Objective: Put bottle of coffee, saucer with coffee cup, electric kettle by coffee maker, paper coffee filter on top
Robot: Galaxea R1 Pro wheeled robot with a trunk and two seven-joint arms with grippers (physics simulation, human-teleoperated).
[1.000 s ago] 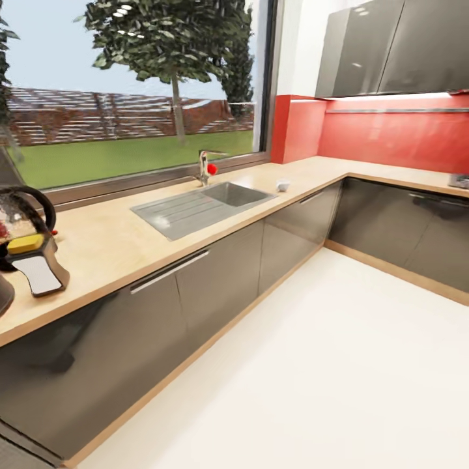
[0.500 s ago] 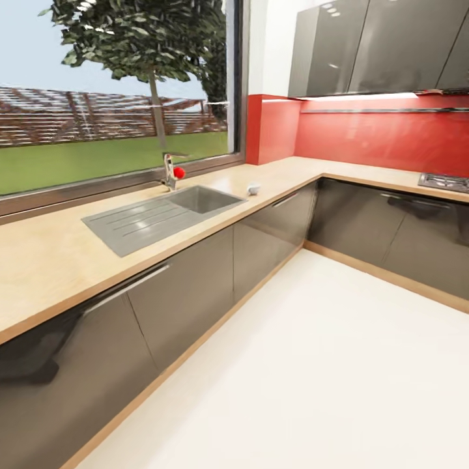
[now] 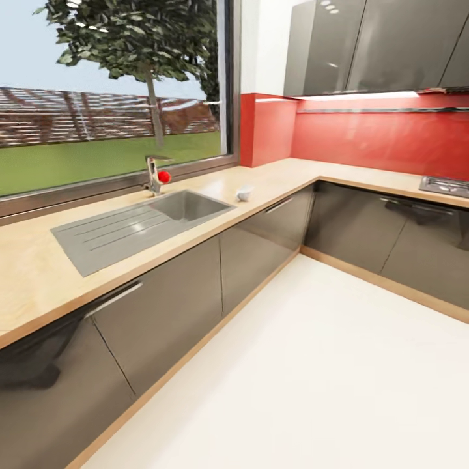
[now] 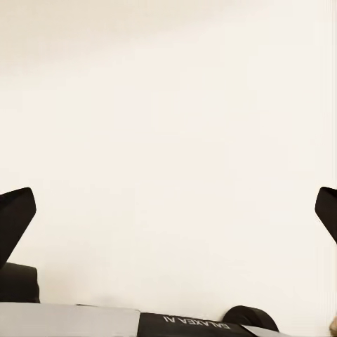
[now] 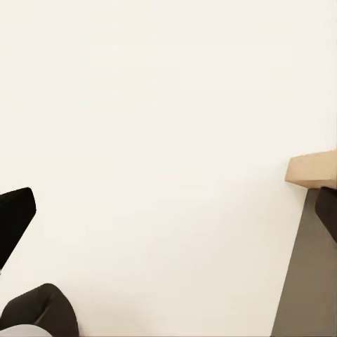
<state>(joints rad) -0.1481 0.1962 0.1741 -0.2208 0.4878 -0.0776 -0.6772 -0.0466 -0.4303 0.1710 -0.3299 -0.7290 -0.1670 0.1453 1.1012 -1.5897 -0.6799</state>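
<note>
A small white cup-like object (image 3: 245,192) sits on the wooden countertop (image 3: 39,273), to the right of the sink. The coffee maker, kettle, saucer, filter and coffee bottle are out of view. In the left wrist view my left gripper (image 4: 172,217) is open, its dark fingertips (image 4: 15,214) far apart over the pale floor with nothing between them. In the right wrist view my right gripper (image 5: 172,217) is open too, one fingertip (image 5: 14,214) at the picture's edge, above the floor near a cabinet's plinth (image 5: 312,170).
A steel sink with drainboard (image 3: 130,225) and a faucet with a red knob (image 3: 158,174) sit under the window. Dark cabinets (image 3: 254,241) run along an L-shaped counter. A hob (image 3: 446,185) lies at the far right. White floor (image 3: 306,365) spreads ahead.
The whole head view has swung to the right, so the camera moved. The appliances seen at the left a second ago have slid out of the picture. Sink and cup stand where they were.
</note>
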